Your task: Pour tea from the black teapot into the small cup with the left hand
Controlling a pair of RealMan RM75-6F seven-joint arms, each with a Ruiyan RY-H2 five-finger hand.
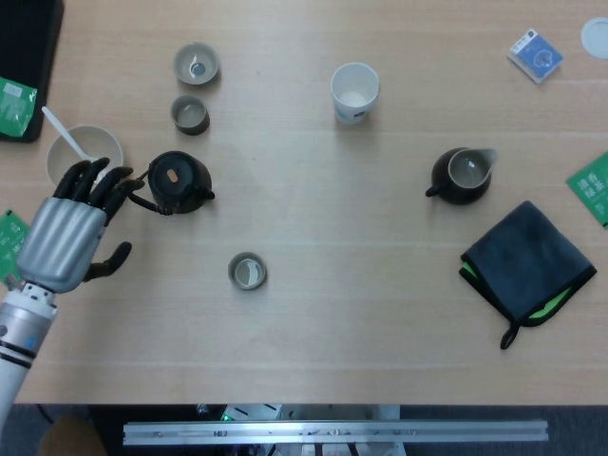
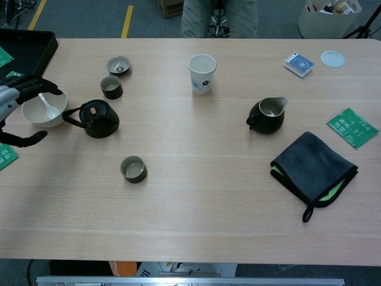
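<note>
The black teapot [image 1: 178, 181] [image 2: 98, 118] stands at the table's left, handle pointing left, spout to the right. A small grey cup [image 1: 247, 272] [image 2: 133, 168] sits below and right of it, nearer the front edge. My left hand [image 1: 74, 232] [image 2: 18, 110] hovers just left of the teapot's handle, fingers spread apart and holding nothing; its fingertips [image 1: 112, 182] reach near the handle without touching. The right hand appears in neither view.
A white bowl with a spoon [image 1: 68, 151] lies partly under my left hand. Two more small cups [image 1: 191, 114] [image 1: 197, 64] stand behind the teapot. A paper cup [image 1: 354, 92], dark pitcher [image 1: 463, 175], folded cloth [image 1: 525, 260] and green packets [image 1: 593, 186] lie elsewhere.
</note>
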